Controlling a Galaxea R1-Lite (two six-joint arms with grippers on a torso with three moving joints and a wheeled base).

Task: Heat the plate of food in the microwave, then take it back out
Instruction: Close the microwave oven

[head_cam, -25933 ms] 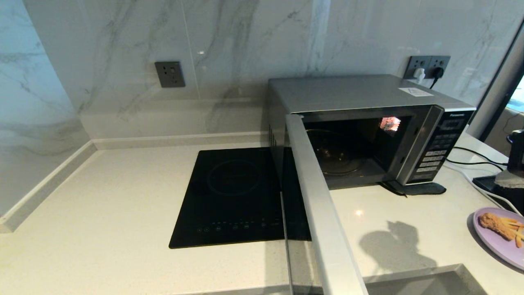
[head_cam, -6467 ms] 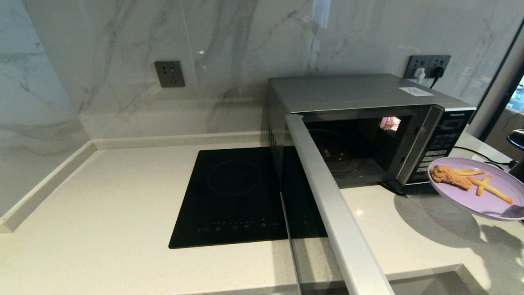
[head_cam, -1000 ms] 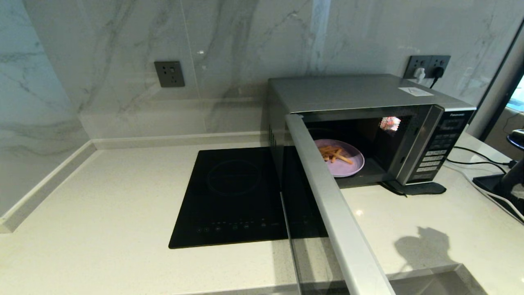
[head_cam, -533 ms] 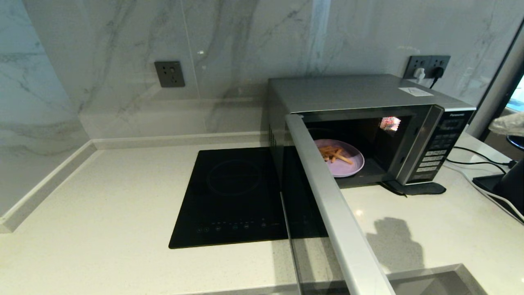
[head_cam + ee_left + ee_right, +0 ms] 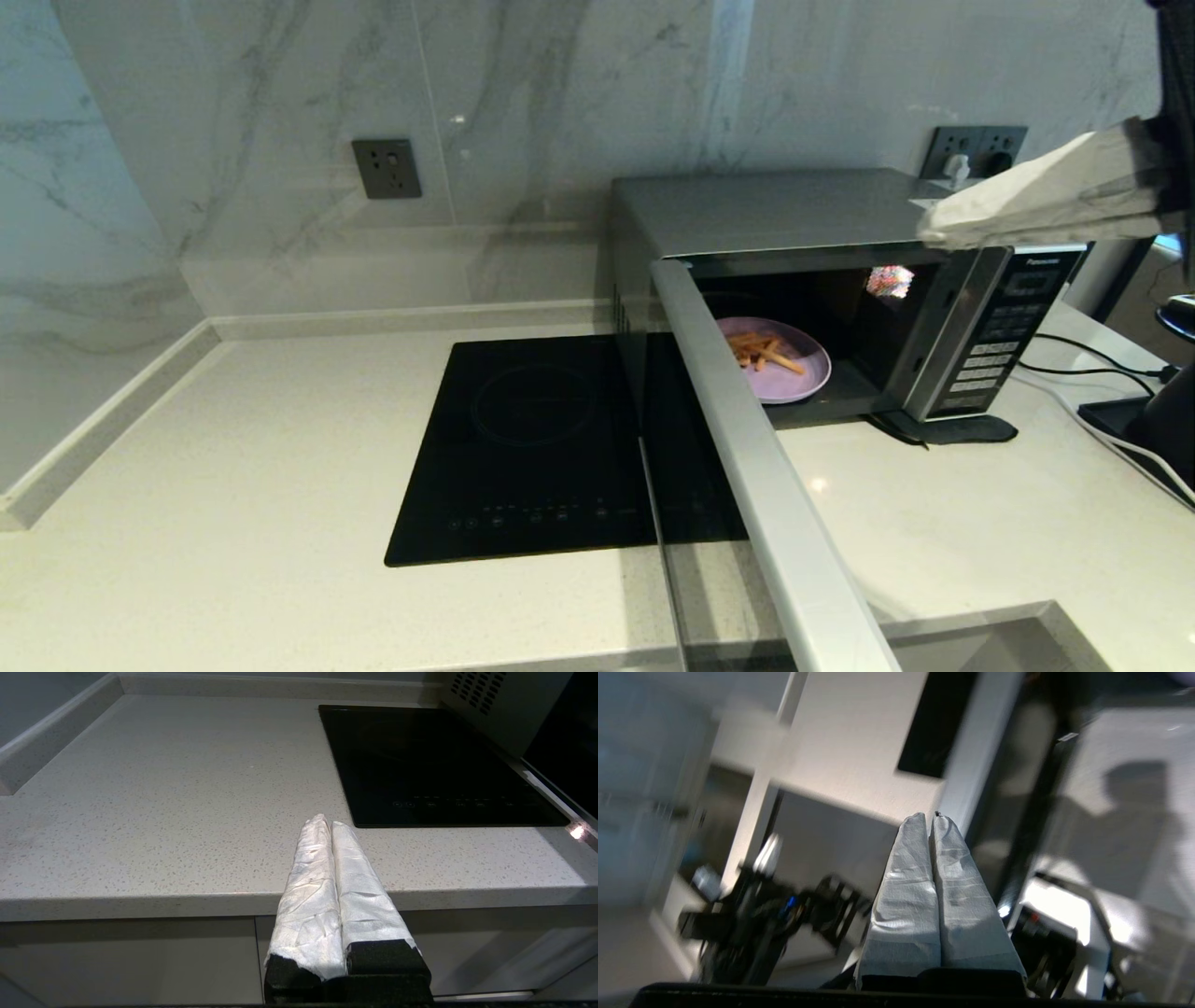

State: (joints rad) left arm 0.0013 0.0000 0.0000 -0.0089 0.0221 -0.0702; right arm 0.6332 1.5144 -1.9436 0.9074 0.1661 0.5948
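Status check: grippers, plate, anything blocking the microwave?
Right gripper shut, empty, raised over microwave. Left gripper shut, parked. Plate of food inside. Door open, unobstructed.

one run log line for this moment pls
plate: inside microwave | door: open | right claw: shut, empty, raised by microwave | left claw: shut, parked

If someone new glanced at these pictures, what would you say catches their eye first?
The microwave at the back right of the counter, with its door swung wide open towards the camera. Inside sits the lilac plate of food, fries showing. Next, the right gripper, white-wrapped and shut, held high above the microwave's control panel; the left gripper, also shut, stays by the counter's front edge.
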